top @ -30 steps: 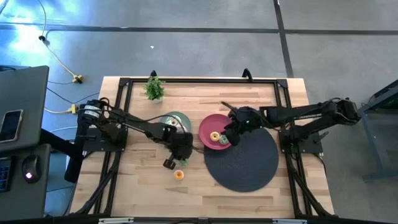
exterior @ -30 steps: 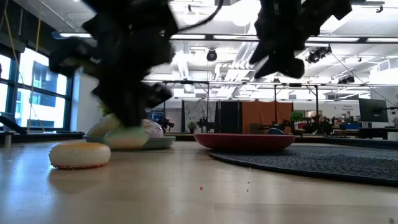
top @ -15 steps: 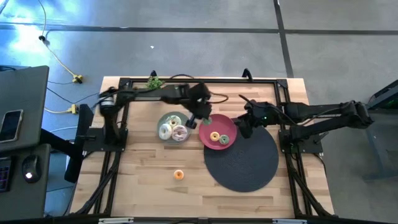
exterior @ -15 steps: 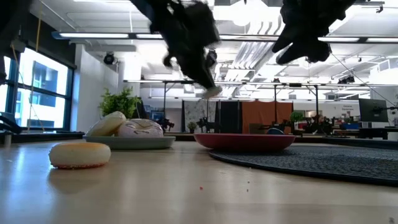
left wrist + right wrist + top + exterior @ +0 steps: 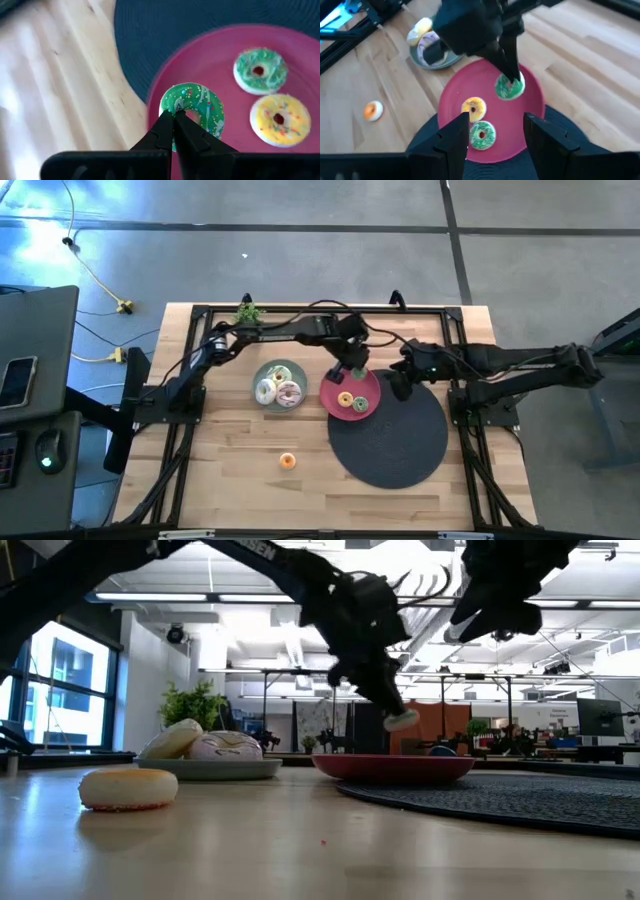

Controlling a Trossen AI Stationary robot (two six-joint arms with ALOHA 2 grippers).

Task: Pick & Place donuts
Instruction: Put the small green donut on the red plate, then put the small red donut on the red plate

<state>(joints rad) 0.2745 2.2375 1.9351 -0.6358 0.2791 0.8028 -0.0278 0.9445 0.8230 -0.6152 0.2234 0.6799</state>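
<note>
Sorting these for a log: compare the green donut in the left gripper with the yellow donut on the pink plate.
The green donut hangs above the pink plate, pinched by the left gripper; the yellow donut lies flat on it. One has green icing, the other yellow. Both are sprinkled rings.

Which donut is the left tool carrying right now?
Find the round pink plate beside the big black round mat. Above its far edge the left tool pinches a green-iced sprinkled ring donut by its rim, the only one held in the air.
</note>
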